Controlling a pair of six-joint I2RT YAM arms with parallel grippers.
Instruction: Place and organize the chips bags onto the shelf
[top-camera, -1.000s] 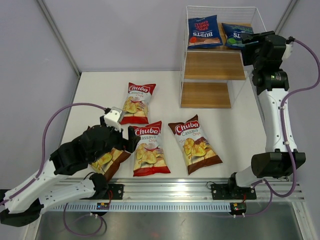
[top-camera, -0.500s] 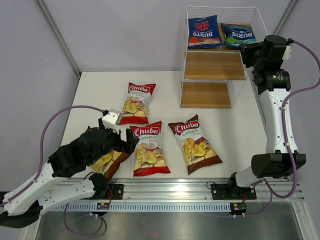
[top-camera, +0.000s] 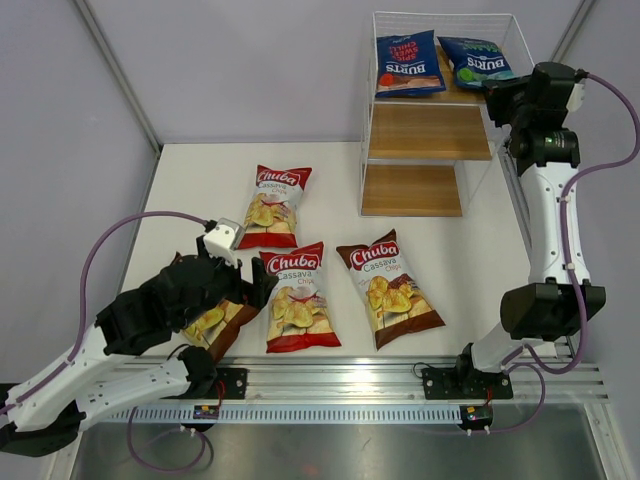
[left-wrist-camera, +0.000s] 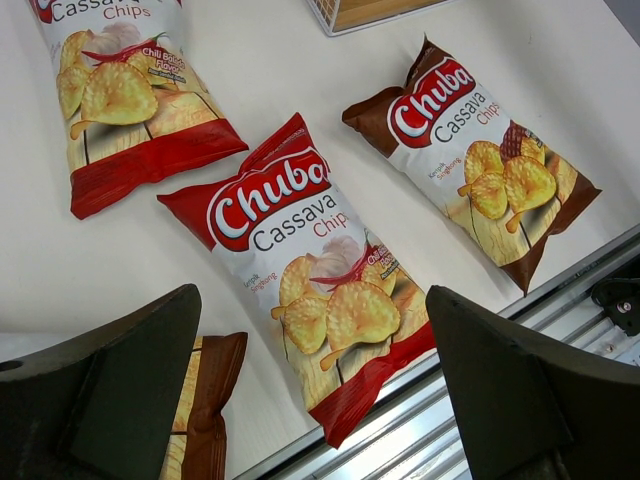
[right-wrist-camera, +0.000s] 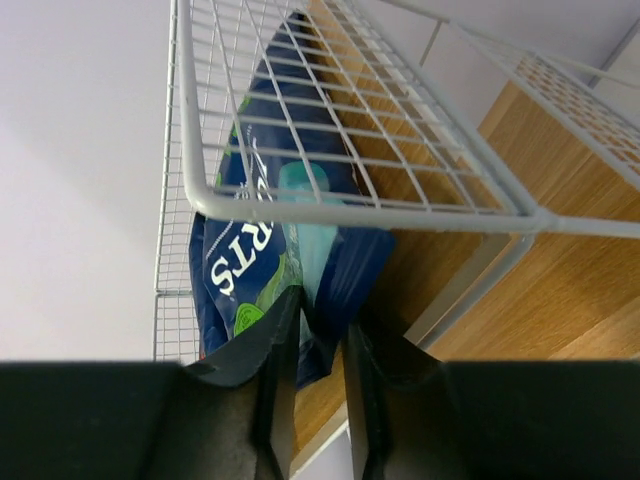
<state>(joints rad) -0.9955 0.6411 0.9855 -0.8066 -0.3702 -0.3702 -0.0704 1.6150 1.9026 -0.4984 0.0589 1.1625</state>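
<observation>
1. The right gripper (right-wrist-camera: 320, 340) is up at the top tier of the shelf (top-camera: 425, 130), which stands at the far right corner of the bench (top-camera: 480, 250). Its jaws are narrow and pinch the edge of the green-marked Burts bag (top-camera: 478, 60), which lies on that tier.
2. The red-marked Burts bag (top-camera: 408, 62) lies just beside it on the same tier, on the left.
3. The left gripper (left-wrist-camera: 310, 400) is wide open and holds nothing. It hovers over the left half of the bench.
4. Just in front of it lies the near red-and-white Chuba bag (left-wrist-camera: 300, 250). The bag's long axis runs slanted across the line between the two fingers (so I judge the wrist may need a turn before closing). The left arm is much nearer to this bag than the right arm.
5. Count: two Burts bags are on the shelf and four Chuba bags are on the bench. There are two red-and-white ones, the far red-and-white Chuba bag (top-camera: 273, 205) being toward the far edge. There are also two brown ones: the left brown Chuba bag (top-camera: 212, 325) is partly under the left arm, and the right brown Chuba bag (top-camera: 390, 290) is by the near edge.
</observation>
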